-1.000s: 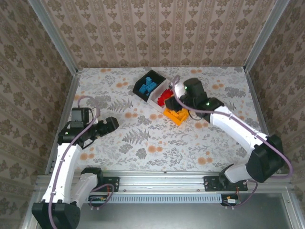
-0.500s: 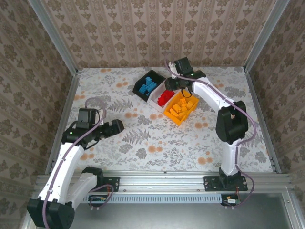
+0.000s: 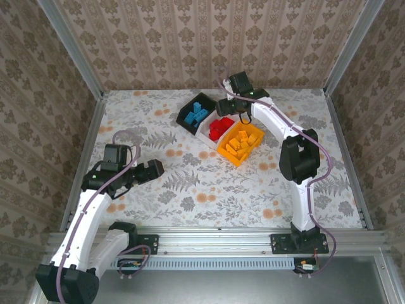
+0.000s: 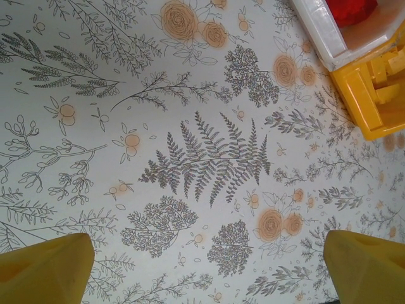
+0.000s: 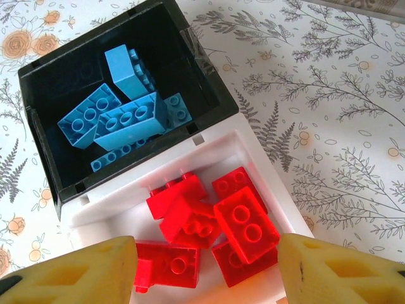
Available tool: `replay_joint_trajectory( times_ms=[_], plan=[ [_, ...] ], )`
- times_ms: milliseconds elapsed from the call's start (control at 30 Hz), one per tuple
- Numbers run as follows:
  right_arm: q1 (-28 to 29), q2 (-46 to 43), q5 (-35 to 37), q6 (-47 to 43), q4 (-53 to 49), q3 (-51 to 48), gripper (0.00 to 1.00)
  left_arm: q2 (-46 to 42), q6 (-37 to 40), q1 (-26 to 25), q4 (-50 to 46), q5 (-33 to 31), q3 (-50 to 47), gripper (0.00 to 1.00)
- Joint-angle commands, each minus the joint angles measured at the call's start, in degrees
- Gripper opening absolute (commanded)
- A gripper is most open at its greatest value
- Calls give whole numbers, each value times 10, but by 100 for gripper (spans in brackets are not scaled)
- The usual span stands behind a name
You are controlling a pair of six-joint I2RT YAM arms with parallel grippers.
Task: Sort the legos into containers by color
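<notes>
My right gripper (image 5: 205,271) hangs over the white bin (image 5: 254,151). Its fingers are apart and hold nothing. The red bricks (image 5: 245,229) lie loose in that bin, just below it. The black bin (image 5: 39,81) touches the white one on its far-left side and holds the blue bricks (image 5: 120,118). The orange bin (image 3: 227,156) sits against the white one's near-right side, with the orange bricks (image 3: 241,142) in it. All three bins stand in a slanted row at the far middle of the table (image 3: 190,185). My left gripper (image 4: 205,269) is spread wide over bare flowered cloth at the near left, empty, well apart from the bins.
</notes>
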Motion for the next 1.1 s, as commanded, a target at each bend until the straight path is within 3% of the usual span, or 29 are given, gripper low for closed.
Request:
replay_joint_trajectory(
  times_ms=[0, 267, 333, 400, 533, 700, 900, 1067],
  plan=[
    [-2, -33, 0, 4, 4, -10, 63, -4, 2, -2, -10, -9, 4, 96],
    [-29, -149, -50, 15, 81, -112, 75, -3, -3, 0, -1, -23, 25, 97],
    [-46, -186, -65, 22, 90, -140, 82, -4, -4, 3, 10, -23, 33, 98],
    [-67, -227, -81, 28, 98, -173, 100, -4, -4, 8, 26, -24, 41, 100],
    [-114, -312, -97, 30, 114, -241, 100, -2, -4, 23, 61, -31, 64, 100],
    [-153, -421, -79, 21, 146, -354, 100, 0, 7, 27, 98, -92, 100, 100],
    [-166, -592, 19, 38, 278, -559, 100, -10, -21, 26, 119, -239, 102, 100],
    [-195, -685, 53, 7, 405, -703, 100, -78, 84, 13, 254, -300, -3, 100]
  ],
)
